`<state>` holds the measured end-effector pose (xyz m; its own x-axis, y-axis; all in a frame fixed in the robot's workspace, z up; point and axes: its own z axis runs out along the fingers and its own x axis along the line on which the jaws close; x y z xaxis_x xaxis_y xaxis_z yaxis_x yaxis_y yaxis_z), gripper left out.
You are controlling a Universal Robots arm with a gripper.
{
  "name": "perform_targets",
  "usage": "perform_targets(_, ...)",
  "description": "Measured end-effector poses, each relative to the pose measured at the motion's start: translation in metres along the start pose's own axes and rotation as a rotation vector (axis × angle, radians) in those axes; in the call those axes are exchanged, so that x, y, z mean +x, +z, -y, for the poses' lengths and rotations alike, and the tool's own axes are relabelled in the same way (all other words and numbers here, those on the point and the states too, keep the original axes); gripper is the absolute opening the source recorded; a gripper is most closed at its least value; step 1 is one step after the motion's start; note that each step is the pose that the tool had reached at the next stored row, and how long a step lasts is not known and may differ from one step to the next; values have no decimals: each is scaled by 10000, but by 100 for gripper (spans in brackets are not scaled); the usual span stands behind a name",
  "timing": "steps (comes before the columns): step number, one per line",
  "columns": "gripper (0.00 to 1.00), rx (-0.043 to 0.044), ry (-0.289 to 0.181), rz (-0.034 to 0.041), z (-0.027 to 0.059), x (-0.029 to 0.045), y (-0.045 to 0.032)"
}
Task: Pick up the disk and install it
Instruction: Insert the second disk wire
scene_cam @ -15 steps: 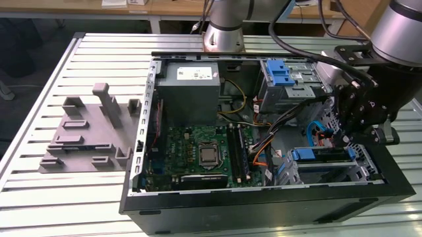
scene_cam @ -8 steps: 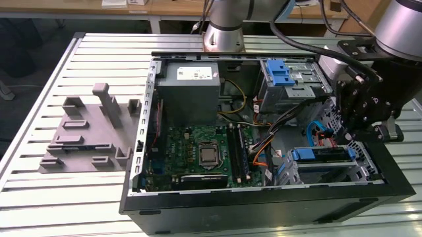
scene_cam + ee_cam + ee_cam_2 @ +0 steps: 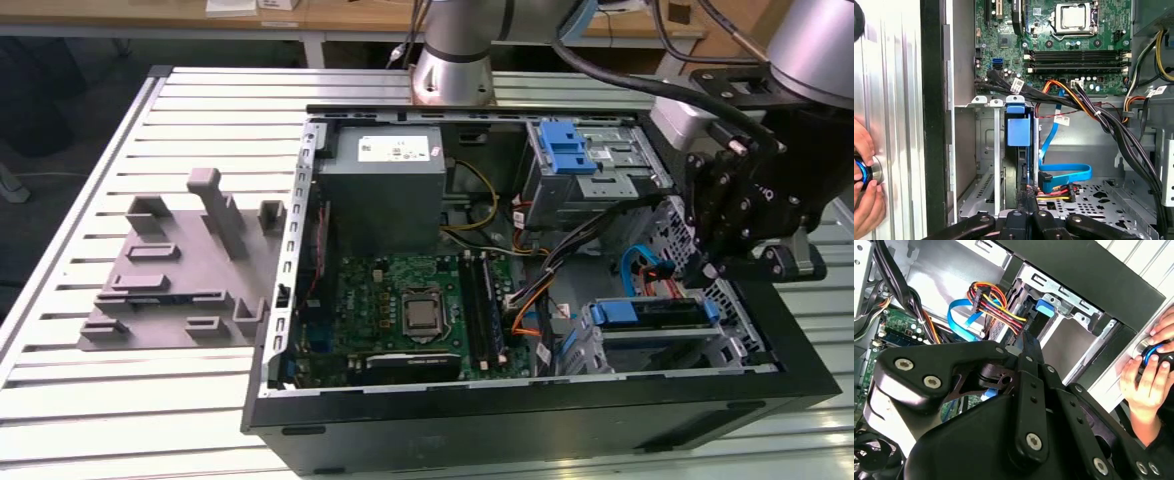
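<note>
Exterior view, left to right: grey fixture block (image 3: 180, 265) at 9 o'clock, open computer case (image 3: 534, 420) centre, white-stickered grey box (image 3: 387, 190) inside, print unreadable. Disk (image 3: 650, 314) sits in the drive cage at 4 o'clock. Gripper (image 3: 710, 268) just above it, fingers pinched together, holding nothing

The gripper (image 3: 1024, 347) blocks most of the disk (image 3: 1045, 306) in the second wrist view, so just a blue corner peeks out. A person's hand (image 3: 865, 200) is chopped off by the first wrist view's edge.
</note>
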<state>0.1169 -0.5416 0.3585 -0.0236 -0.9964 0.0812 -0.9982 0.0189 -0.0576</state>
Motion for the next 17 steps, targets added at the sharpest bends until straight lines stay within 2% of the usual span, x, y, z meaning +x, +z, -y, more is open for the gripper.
perform_targets(6, 11, -76, -4, 4, -8, 3, -40)
perform_targets(10, 11, -111, -4, 56, -24, 6, -62)
perform_targets(17, 11, -217, -10, 99, -69, 8, -89)
